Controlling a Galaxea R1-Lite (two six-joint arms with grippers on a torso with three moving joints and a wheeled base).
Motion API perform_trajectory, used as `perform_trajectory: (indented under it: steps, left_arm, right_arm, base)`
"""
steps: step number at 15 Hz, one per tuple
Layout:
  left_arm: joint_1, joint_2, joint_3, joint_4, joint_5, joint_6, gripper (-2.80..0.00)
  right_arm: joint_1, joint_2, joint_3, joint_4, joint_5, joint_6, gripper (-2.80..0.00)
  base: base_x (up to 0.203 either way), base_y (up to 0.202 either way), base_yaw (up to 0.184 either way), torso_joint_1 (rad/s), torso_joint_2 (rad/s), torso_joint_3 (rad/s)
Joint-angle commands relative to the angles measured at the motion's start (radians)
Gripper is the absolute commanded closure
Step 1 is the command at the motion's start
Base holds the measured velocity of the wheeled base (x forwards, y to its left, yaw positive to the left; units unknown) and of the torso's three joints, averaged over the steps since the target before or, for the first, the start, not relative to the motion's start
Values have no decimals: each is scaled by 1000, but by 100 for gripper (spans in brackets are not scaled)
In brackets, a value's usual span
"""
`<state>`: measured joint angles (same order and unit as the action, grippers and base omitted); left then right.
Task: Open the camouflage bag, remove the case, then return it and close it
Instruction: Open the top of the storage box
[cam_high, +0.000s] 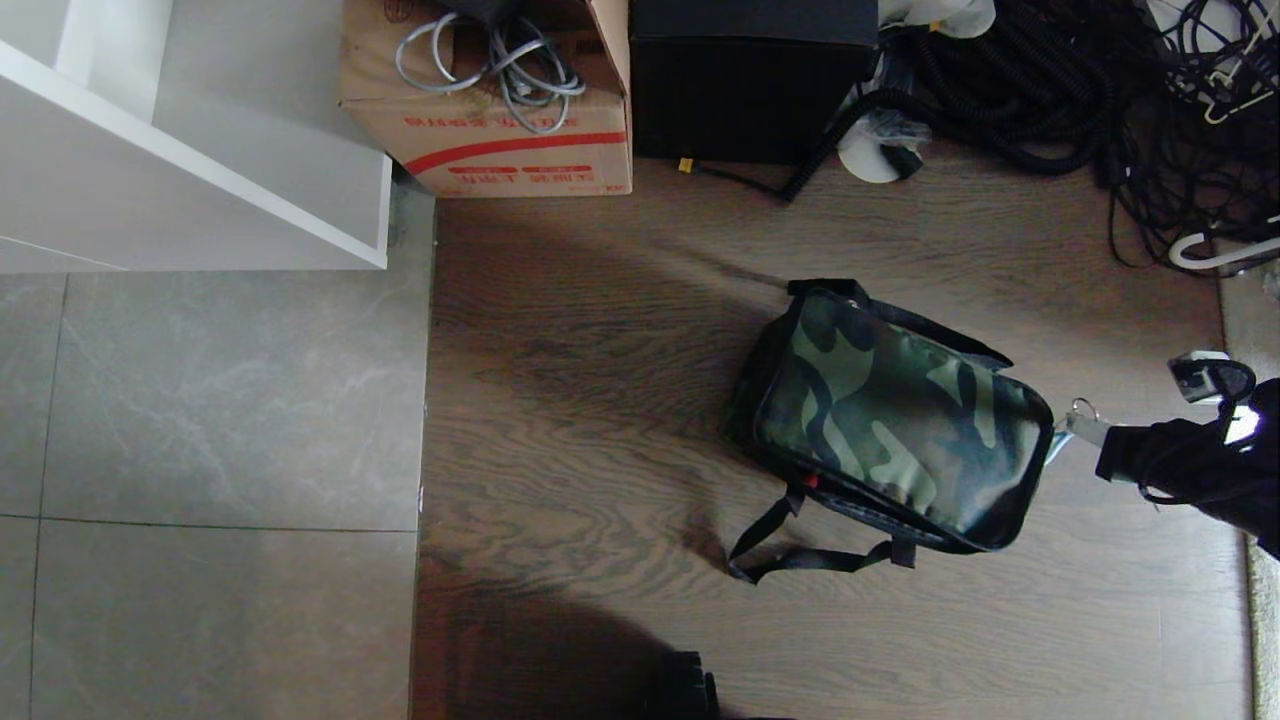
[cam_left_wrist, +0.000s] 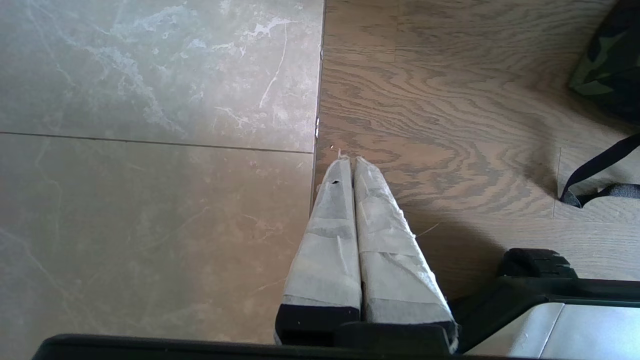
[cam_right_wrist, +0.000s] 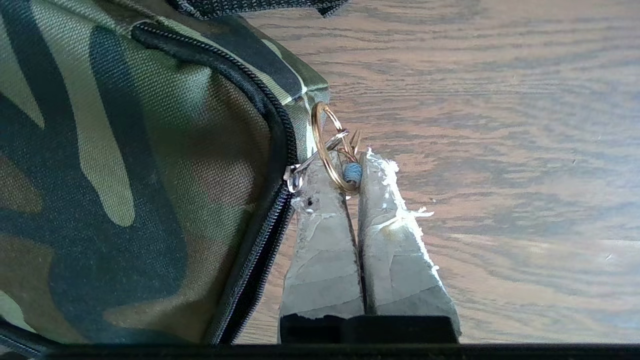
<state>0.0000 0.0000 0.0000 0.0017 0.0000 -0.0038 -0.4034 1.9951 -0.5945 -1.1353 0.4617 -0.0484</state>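
On the far left we see a white shelf unit (cam_high: 190, 140) over grey floor tiles (cam_high: 200, 400); our left gripper (cam_left_wrist: 348, 162) hangs parked above the seam where tile meets the wooden floor (cam_high: 580, 400), its taped jaws pressed together on nothing. Further along, a cardboard box (cam_high: 500, 130) with grey cables in it and a larger black box (cam_high: 750, 80) stand against the far edge, with a heap of black cords (cam_high: 1100, 90) beyond them. Right of centre, the camouflage bag (cam_high: 890, 420) lies on the wooden floor with its lid flat and its black straps (cam_high: 800, 545) trailing toward us. At the bag's right end our right gripper (cam_high: 1082, 428) meets the corner: in the right wrist view its jaws stand narrow, pinching the ring (cam_right_wrist: 330, 150) that hangs from the zipper pull (cam_right_wrist: 300, 172), with a small blue bead (cam_right_wrist: 352, 172) caught between the tips. The zipper (cam_right_wrist: 270, 150) looks shut along every stretch we can see, so we judge the task barely started: the pull is gripped, but the bag is not yet unzipped. The case is nowhere in view, presumably inside. Left to do, as we read it: run the zipper round, lift the lid, take the case out, put it back, and zip the bag closed.
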Motion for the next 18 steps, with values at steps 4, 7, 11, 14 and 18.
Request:
perform_trajectory:
  steps: [4, 7, 11, 14, 18]
  left_arm:
    - [0, 2, -1, 0, 0, -1, 0]
    - [0, 2, 0, 0, 0, -1, 0]
    - [0, 2, 0, 0, 0, -1, 0]
    - [0, 2, 0, 0, 0, -1, 0]
    - [0, 2, 0, 0, 0, -1, 0]
  right_arm:
    - [2, 0, 8, -7, 3, -10, -280]
    - [0, -15, 25, -8, 3, -11, -280]
    - [0, -86, 85, 36, 4, 4, -280]
    - [1, -168, 135, 101, 85, 146, -280]
    - [33, -235, 166, 260, 209, 333, -280]
  base:
    - [0, 0, 0, 0, 0, 0]
    - [0, 0, 0, 0, 0, 0]
    - [0, 0, 0, 0, 0, 0]
    - [0, 0, 0, 0, 0, 0]
    - [0, 0, 0, 0, 0, 0]
